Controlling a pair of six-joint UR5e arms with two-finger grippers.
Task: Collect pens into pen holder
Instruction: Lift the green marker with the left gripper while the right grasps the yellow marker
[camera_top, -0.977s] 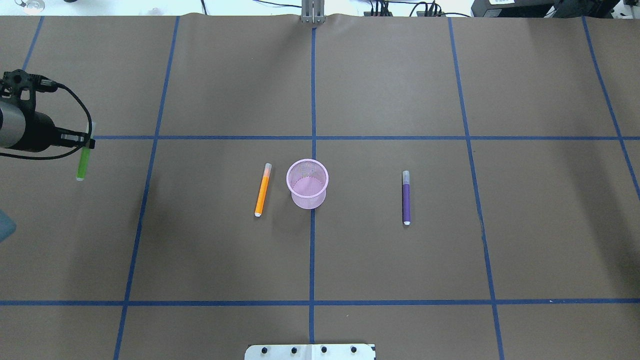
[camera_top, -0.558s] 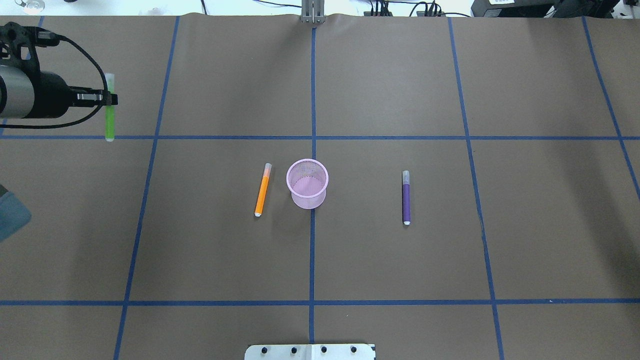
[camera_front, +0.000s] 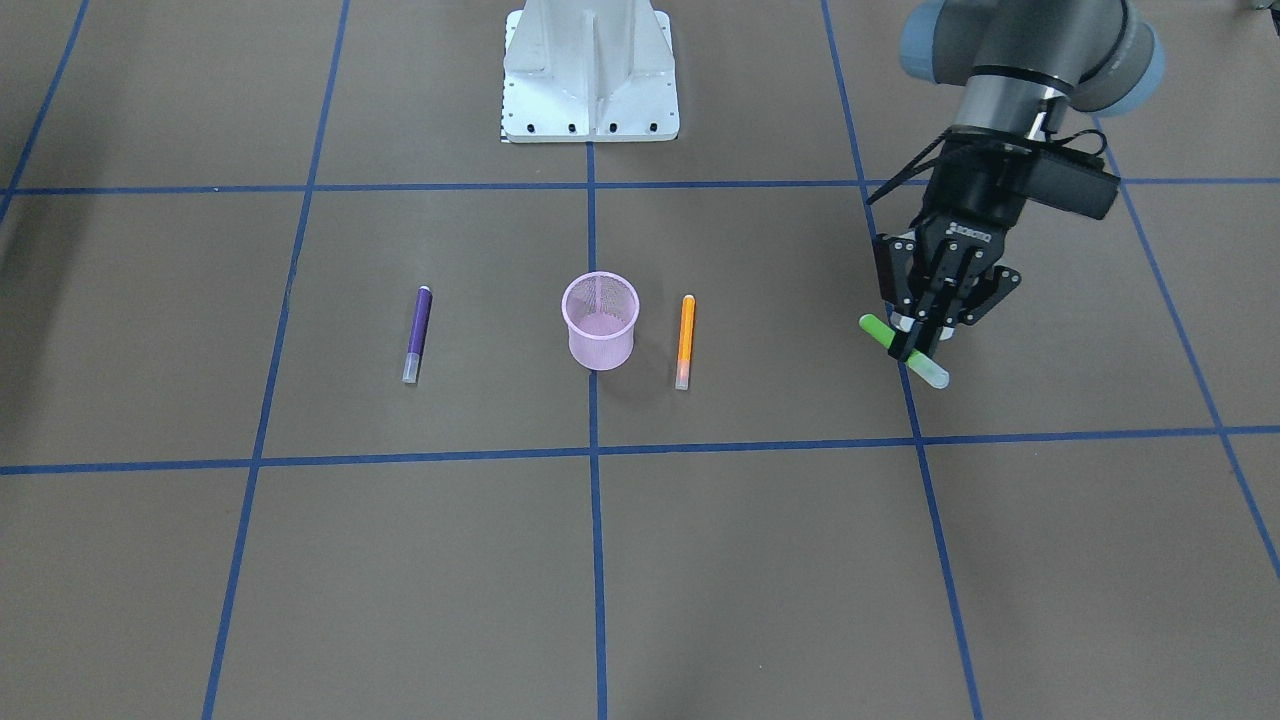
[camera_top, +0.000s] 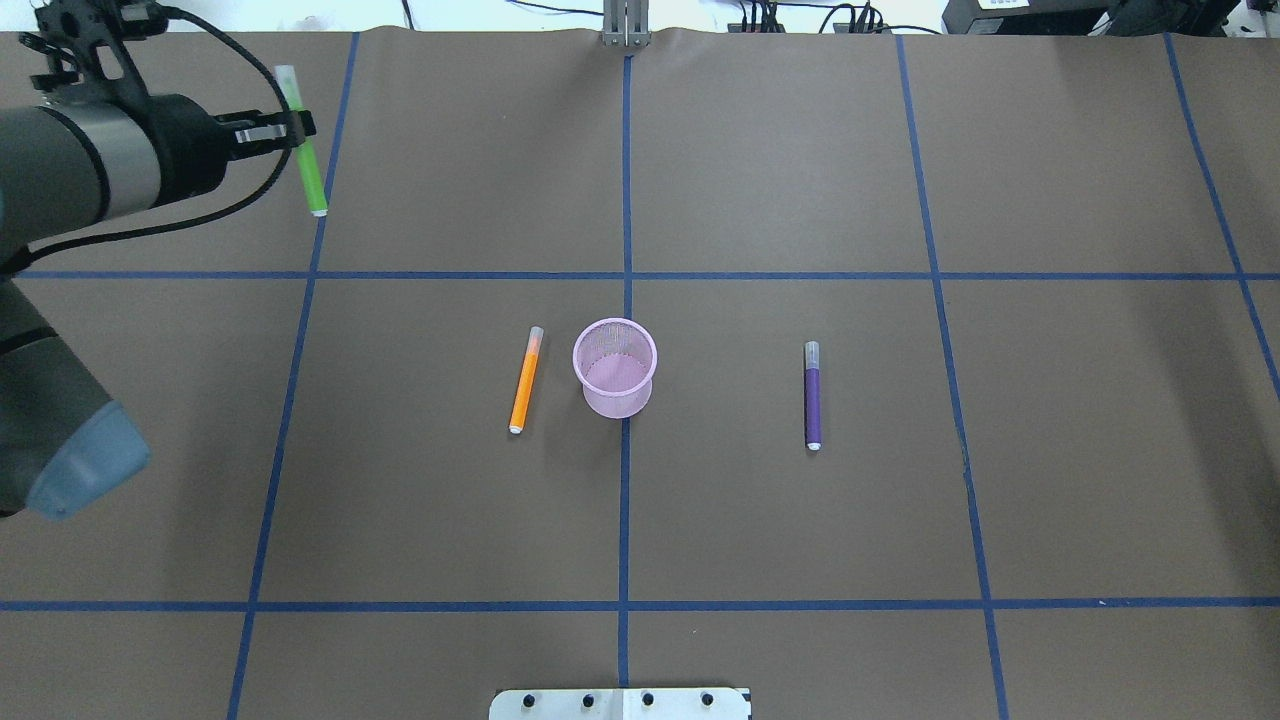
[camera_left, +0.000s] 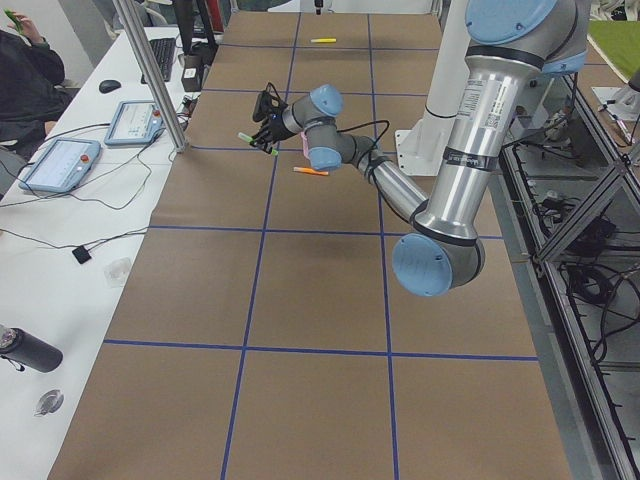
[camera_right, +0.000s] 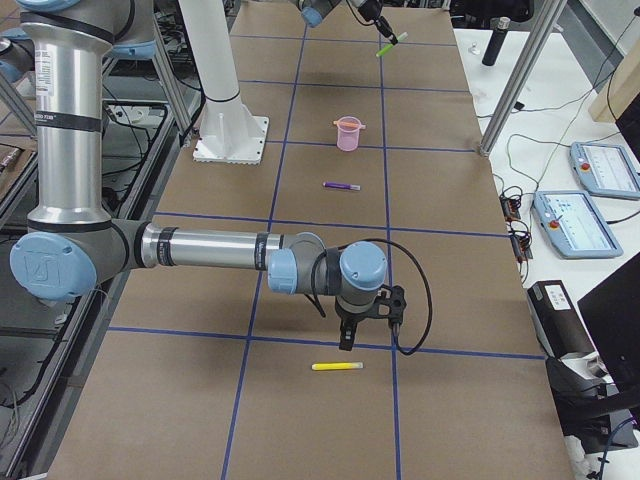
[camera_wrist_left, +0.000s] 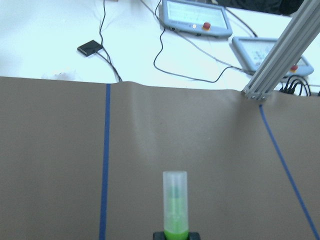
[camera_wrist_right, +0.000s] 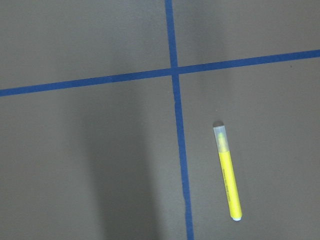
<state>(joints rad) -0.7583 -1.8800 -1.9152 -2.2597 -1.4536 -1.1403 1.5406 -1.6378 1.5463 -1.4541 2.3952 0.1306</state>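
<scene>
The left gripper is clamped on the green pen near the table's far left corner, the cap pointing to the far edge. The pink pen holder stands at the table's middle, with the orange pen just beside it and the purple pen farther off on the other side. The yellow pen lies toward the right end, near the right gripper, which is wide open

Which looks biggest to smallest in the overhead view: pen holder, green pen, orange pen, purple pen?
1. pen holder, bulkiest.
2. green pen, the longest-looking pen, but the left gripper holds it raised, nearer the camera, so unsure.
3. orange pen and purple pen: look alike.
</scene>
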